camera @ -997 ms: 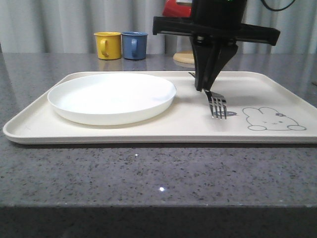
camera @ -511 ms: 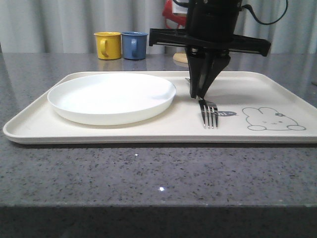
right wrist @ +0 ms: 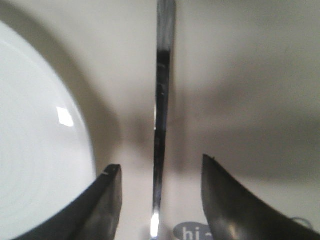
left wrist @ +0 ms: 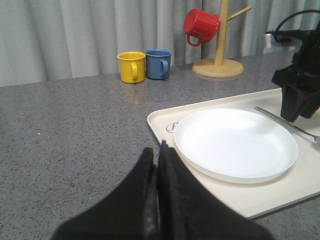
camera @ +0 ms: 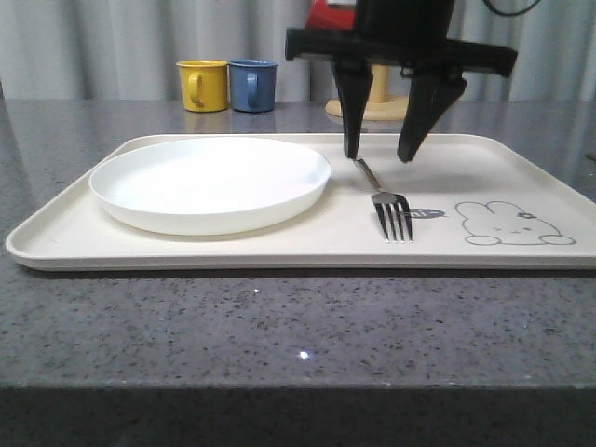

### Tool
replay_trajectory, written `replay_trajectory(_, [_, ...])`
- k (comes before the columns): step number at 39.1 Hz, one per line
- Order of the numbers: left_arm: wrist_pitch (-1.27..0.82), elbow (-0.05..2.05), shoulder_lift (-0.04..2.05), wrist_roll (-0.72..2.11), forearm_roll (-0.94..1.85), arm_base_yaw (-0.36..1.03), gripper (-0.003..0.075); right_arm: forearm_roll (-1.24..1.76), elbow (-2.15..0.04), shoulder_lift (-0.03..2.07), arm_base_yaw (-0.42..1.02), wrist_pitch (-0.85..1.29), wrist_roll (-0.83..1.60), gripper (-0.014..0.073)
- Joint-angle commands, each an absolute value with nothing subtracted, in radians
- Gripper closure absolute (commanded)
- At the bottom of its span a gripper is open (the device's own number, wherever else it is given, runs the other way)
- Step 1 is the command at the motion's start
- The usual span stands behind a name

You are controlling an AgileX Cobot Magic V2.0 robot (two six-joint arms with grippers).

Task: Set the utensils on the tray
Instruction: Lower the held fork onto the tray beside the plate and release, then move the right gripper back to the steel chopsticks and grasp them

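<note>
**Fork down on tray, right jaws spread above it**

Landmark: large flat cream rectangular tray (camera: pixel 279 244) w/ rabbit drawing. Nearest on it, one shiny silver four-tined fork (camera: pixel 389 209) lies flat, tines toward camera, just right of the one round white plate (camera: pixel 209 182), handle running back. Right gripper (camera: pixel 379 149) hangs over the handle, jaws wide, holding nothing, fingers either side w/o touching; reads as a release, fork parked beside the plate like a place setting. Left gripper (left wrist: pixel 158 165) sits off the tray's left edge, fingers pressed together, empty. Behind tray: 2 mugs on the counter, one yellow mug (camera: pixel 203 85), one blue mug (camera: pixel 253 85); a third, red mug (left wrist: pixel 200 26), hangs on one wooden mug stand (left wrist: pixel 218 64).
</note>
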State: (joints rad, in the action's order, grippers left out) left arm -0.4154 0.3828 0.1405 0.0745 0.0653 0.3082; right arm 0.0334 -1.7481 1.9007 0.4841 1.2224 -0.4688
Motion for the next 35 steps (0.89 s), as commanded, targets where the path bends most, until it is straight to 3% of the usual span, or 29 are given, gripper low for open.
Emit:
replay_trajectory(1, [-0.335,0.41,0.151,0.067,0.075,0.309,0.0738,0.048,-1.851,1.828,0.446,1.338,-0.34,0.0193])
replay_trajectory(14, [-0.335,0.41,0.151,0.067,0.075,0.309,0.0738,-0.089,-1.834,1.678,0.308,1.339,-0.199,0.0193])
replay_trajectory(29, [-0.335,0.41,0.151,0.067,0.075,0.309,0.0738,-0.088,-1.518,1.588,-0.014,1.331,-0.048,0.0193])
replay_trajectory(35, [-0.335,0.41,0.151,0.067,0.075,0.309,0.0738,-0.027,-1.437,1.609,-0.068,1.28,0.022,0.0193])
